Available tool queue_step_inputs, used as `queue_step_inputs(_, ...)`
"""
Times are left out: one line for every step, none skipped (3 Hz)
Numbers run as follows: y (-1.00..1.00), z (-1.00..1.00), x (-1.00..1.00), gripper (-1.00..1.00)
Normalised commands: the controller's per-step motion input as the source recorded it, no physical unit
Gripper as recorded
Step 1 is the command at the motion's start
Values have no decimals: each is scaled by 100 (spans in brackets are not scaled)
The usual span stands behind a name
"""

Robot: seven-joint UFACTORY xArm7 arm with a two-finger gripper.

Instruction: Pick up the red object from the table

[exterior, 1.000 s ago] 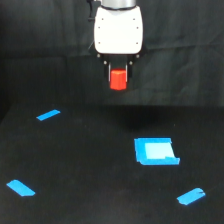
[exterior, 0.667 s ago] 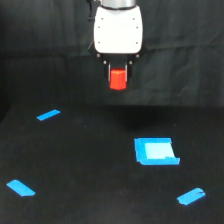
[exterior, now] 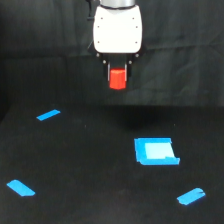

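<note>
The white arm hangs straight down, its gripper (exterior: 118, 79) clamped on something, raised high.

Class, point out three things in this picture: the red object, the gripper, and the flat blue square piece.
red object (exterior: 118, 80), exterior view, middle of its front face.
gripper (exterior: 118, 76), exterior view, midway between its fingers.
flat blue square piece (exterior: 155, 151), exterior view, its pale centre.

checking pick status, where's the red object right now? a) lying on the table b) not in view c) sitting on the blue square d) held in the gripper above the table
d: the red object sits between the fingers of the gripper, well above the table.
</note>
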Motion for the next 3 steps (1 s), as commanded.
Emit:
queue_step_inputs(-1,5,-2,-99)
queue_step_inputs(-1,5,-2,-99)
queue_step_inputs(-1,5,-2,-99)
